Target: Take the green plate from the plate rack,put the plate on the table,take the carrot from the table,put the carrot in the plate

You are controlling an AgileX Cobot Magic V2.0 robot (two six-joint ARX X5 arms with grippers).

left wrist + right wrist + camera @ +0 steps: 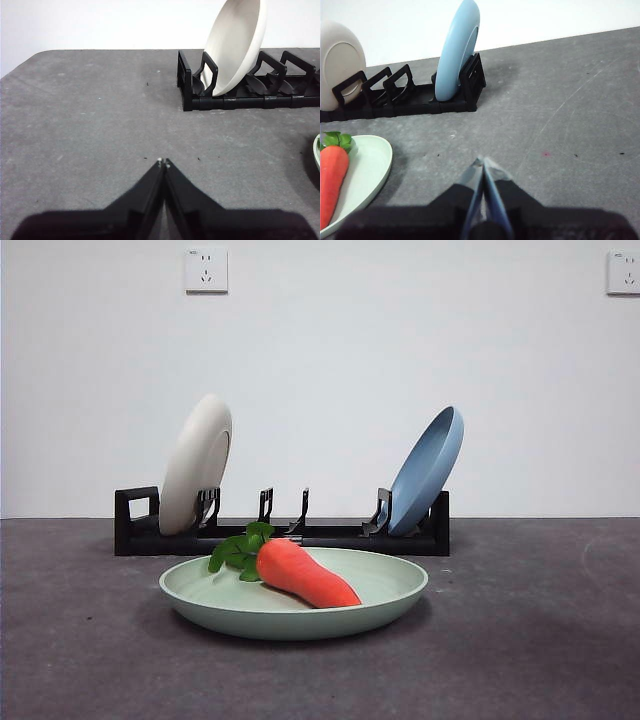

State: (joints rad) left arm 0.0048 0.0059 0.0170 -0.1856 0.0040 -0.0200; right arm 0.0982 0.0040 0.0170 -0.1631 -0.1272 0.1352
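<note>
Front view: carrot [300, 573] lies in green plate [292, 612] (no readable writing); left gripper [163, 163] and right gripper [483, 162] closed, empty.

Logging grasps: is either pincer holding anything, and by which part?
Nothing is held: left pincer and right pincer are shut, empty. Carrot lies in plate.

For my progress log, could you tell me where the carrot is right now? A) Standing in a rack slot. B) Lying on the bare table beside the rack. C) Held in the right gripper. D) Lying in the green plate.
D: the carrot lies inside the green plate, which sits on the table in front of the plate rack.
</note>
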